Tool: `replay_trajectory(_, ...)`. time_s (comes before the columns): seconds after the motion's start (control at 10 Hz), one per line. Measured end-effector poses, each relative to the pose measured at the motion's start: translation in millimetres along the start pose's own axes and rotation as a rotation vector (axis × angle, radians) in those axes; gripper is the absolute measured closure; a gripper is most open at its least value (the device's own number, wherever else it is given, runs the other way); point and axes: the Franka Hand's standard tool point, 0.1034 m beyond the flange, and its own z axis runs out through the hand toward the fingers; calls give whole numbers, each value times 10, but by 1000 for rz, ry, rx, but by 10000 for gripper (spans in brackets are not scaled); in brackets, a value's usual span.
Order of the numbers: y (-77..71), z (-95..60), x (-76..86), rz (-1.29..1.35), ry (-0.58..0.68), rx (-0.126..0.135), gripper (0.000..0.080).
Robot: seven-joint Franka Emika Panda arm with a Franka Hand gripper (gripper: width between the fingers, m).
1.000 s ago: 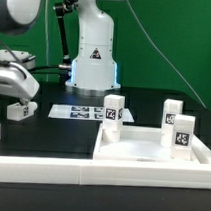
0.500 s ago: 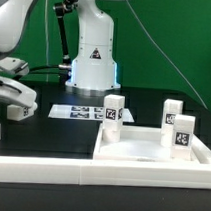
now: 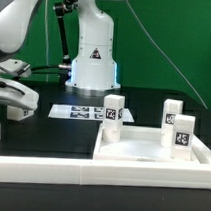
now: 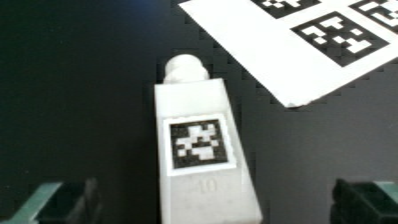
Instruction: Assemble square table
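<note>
Leg block (image 4: 196,135) beside marker board (image 4: 302,40) (apart)

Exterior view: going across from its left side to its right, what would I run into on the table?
gripper → marker board → first upright leg block → second leg block → third leg block, all three standing on the tabletop.

In the exterior view the hand (image 3: 16,97) sits at the picture's left edge, which cuts part of it off, and it covers the leg block beneath, so its fingers and their spread cannot be read. In the wrist view only the dark fingertips (image 4: 57,198) show, blurred. The marker board (image 4: 311,40) runs out of frame, and the leg block (image 4: 201,135) is cut at the edge.
</note>
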Motion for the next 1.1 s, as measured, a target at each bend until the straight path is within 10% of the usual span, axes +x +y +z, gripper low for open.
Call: replay_trajectory(1.1, -90, 181, 66, -53, -7, -2, 151)
